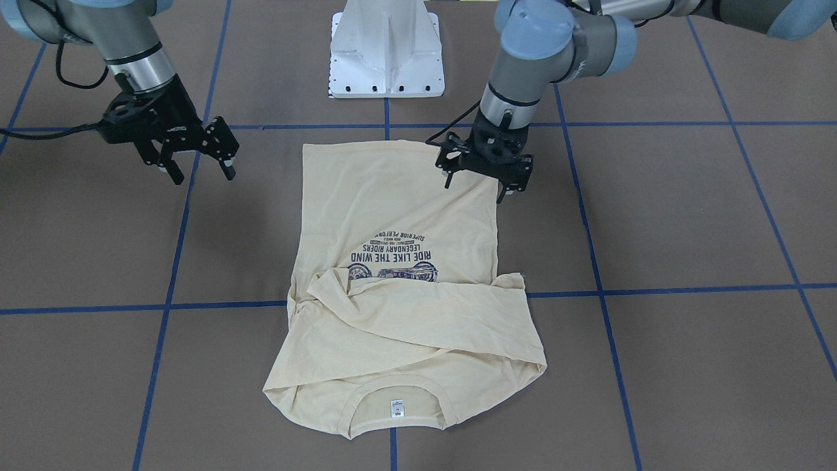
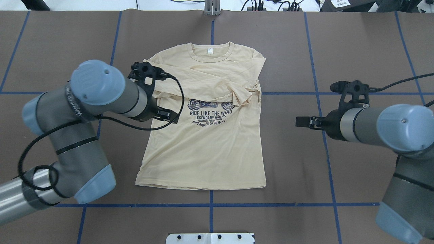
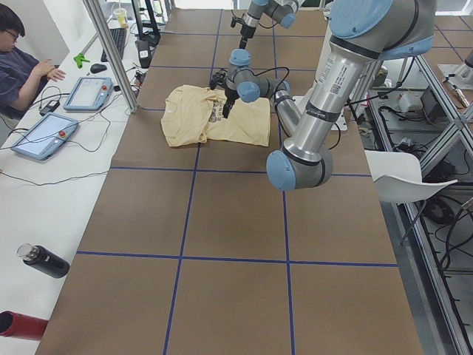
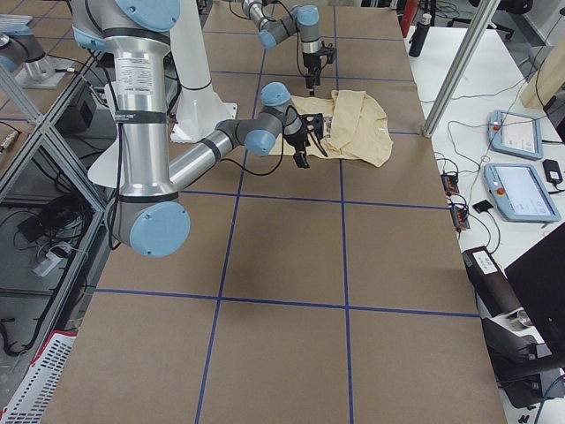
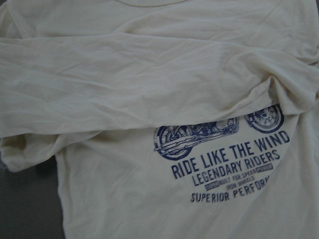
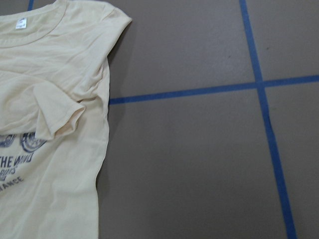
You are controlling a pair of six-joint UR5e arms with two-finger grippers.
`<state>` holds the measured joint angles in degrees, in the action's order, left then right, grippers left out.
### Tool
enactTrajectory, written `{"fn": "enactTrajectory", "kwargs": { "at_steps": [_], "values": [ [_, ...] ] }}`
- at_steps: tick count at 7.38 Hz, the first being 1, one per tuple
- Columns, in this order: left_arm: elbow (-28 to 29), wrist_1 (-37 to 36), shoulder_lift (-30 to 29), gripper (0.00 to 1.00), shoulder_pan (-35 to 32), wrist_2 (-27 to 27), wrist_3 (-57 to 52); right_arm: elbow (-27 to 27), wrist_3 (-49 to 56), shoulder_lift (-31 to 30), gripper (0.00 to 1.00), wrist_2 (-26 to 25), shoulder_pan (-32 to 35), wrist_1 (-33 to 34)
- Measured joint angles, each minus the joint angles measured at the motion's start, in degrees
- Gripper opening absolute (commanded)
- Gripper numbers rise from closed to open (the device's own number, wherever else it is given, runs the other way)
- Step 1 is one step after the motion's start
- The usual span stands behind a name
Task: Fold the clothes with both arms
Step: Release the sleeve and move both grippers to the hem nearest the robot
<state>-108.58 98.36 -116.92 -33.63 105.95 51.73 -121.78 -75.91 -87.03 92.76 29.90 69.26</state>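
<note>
1. Nearest in the front-facing view, at bottom centre, is the collar with its small white neck label point(image 1: 396, 408). It belongs to the pale cream-yellow long-sleeved T-shirt of thin fabric point(image 1: 366, 203), which is spread print-up in the middle of the brown desk point(image 1: 686, 216).
2. Just above the collar, the two long sleeves point(image 1: 418, 320) are crossed over the chest and partly cover the navy motorcycle print point(image 1: 392, 256). They lie loose and rumpled. I judge that a quick lift of the body could let them slide out and undo that fold.
3. Farther up the frame, the body runs fairly flat to the straight hem point(image 1: 356, 145). Cloth this thin could be pinched in one layer only, or bunch up, if the fingers land off the edge.
4. Right of upper centre, the black two-finger left end effector point(image 1: 475, 190) hangs above the shirt's side edge, fingers spread and holding nothing. At upper left, the black two-finger right end effector point(image 1: 203, 175) is also spread and empty, over the desk well apart from the shirt. If the two grasp unevenly, the fold could be dragged askew.
5. The black cable point(image 2: 183, 98) looping by the left wrist could brush the sleeves on a low pass.
6. Blue tape lines point(image 1: 654, 290) cross the desk, and the white pedestal base point(image 1: 387, 46) stands at top centre. I see no object between either end effector and the cloth.
</note>
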Motion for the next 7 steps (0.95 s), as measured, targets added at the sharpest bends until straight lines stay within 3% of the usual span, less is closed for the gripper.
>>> {"fn": "enactTrajectory", "kwargs": {
  "at_steps": [3, 4, 6, 7],
  "values": [
    [-5.6, 11.9, 14.2, 1.0, 3.6, -2.6, 0.8, -5.2, -11.0, 4.4, 1.0, -12.9, -15.0, 13.9],
    [-5.6, 15.1, 17.0, 0.9, 5.4, -4.1, 2.3, -5.4, -12.5, 5.0, 1.0, -15.2, -17.5, 15.3],
    [-5.2, 16.9, 18.6, 0.53, 10.2, -6.8, 6.5, -5.4, -13.7, 5.3, 1.0, -16.8, -19.1, 15.8],
    [-5.0, 17.0, 18.8, 0.48, 12.0, -7.4, 8.0, -5.3, -13.8, 5.4, 1.0, -17.0, -19.3, 15.9]
  ]
}}
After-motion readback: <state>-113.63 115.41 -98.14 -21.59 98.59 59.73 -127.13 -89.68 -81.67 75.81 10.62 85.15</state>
